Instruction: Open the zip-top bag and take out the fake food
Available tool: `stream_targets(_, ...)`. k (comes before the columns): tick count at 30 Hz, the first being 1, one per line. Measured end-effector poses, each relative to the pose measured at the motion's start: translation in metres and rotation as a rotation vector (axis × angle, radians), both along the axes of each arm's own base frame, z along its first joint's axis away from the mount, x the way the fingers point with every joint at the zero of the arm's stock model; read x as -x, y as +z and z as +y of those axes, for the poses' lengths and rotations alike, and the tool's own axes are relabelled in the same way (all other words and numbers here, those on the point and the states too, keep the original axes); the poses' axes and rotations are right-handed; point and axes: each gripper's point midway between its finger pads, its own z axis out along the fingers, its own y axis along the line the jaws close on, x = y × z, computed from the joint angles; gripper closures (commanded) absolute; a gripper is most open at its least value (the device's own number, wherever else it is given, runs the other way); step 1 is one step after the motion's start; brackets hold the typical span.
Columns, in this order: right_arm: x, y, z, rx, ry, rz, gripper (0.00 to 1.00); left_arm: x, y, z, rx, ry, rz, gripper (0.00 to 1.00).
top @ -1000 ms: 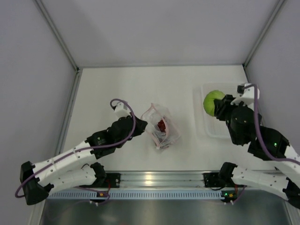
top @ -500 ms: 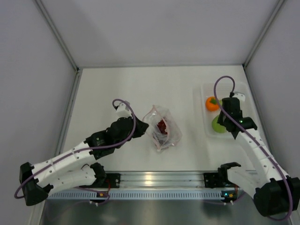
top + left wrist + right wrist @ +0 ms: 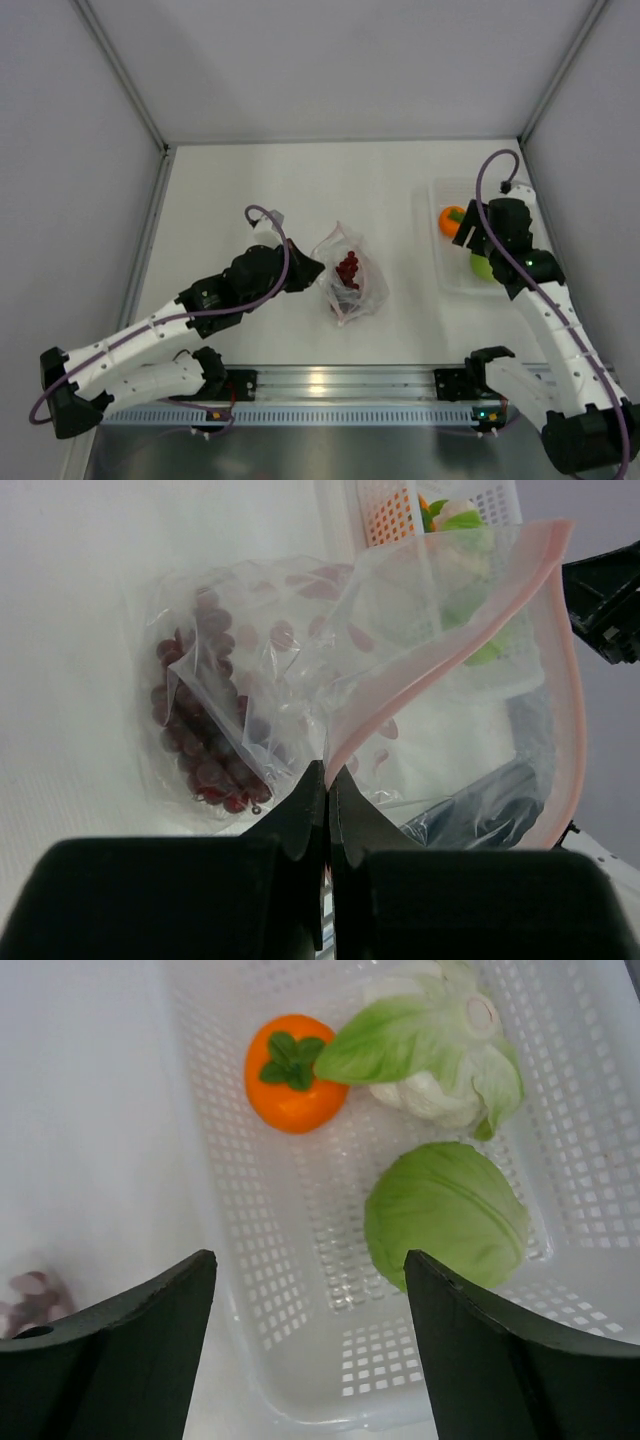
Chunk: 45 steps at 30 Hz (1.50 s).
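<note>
The green cabbage (image 3: 447,1215) has left our right gripper (image 3: 308,1260), jaws now wide, for the tray (image 3: 215,1210), joining the orange fruit (image 3: 292,1072) and leafy vegetable (image 3: 430,1050). Left of the tray, our left gripper (image 3: 327,780) keeps its jaws pinched on the zip-top bag (image 3: 440,680); the grape bunch (image 3: 200,730) remains inside.

zip-top bag (image 3: 352,292): clear, crinkled, pink zip mouth open, middle of bench (image 3: 250,190) | grape bunch (image 3: 347,268): dark red, inside bag | orange fruit (image 3: 293,1072), green cabbage (image 3: 446,1215), leafy vegetable (image 3: 425,1045): in perforated tray (image 3: 250,1290), bench's right edge
</note>
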Motion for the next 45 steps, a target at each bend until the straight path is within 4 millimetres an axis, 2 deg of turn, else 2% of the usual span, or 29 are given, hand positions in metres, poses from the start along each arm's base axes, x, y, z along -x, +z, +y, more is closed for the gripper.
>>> stream_targets(2,-0.001,0.024,0.009,-0.044,0.037,-0.067,0.31,-0.001,0.007,-0.002,0.010,-0.002,-0.006,1.00)
stream_targets(3,0.000,0.038,0.017,-0.080,0.073,-0.109,0.36,-0.002,0.011,-0.004,0.016,-0.003,-0.008,1.00)
stream_targets(6,0.010,0.074,0.048,-0.203,0.202,-0.211,0.43,-0.005,0.021,-0.008,0.032,-0.001,-0.014,1.00)
stream_targets(10,0.039,0.110,0.098,-0.397,0.424,-0.296,0.54,-0.008,0.029,-0.014,0.045,0.002,-0.012,1.00)
stream_targets(13,0.065,0.133,0.135,-0.556,0.592,-0.326,0.57,-0.011,0.032,-0.019,0.050,0.007,-0.005,1.00)
stream_targets(18,0.095,0.156,0.180,-0.720,0.813,-0.309,0.63,-0.015,0.035,-0.030,0.053,0.004,0.007,1.00)
stream_targets(25,0.115,0.174,0.233,-0.745,1.004,-0.227,0.68,-0.023,0.035,-0.047,0.048,0.009,0.032,1.00)
stream_targets(28,0.117,0.168,0.253,-0.713,1.024,-0.194,0.68,-0.025,0.039,-0.051,0.057,0.012,0.036,1.00)
stream_targets(30,0.119,0.157,0.267,-0.680,1.026,-0.164,0.73,-0.026,0.044,-0.052,0.069,0.016,0.033,1.00)
stream_targets(34,0.112,0.145,0.274,-0.634,0.959,-0.171,0.76,-0.026,0.056,-0.054,0.092,0.016,0.022,1.00)
stream_targets(39,0.081,0.122,0.276,-0.541,0.806,-0.183,0.82,-0.025,0.058,-0.055,0.102,0.011,0.026,1.00)
stream_targets(42,0.058,0.091,0.272,-0.443,0.694,-0.164,0.83,-0.024,0.060,-0.055,0.108,0.008,0.028,1.00)
stream_targets(45,0.045,0.062,0.268,-0.371,0.621,-0.132,0.83,-0.021,0.065,-0.055,0.122,-0.003,0.025,1.00)
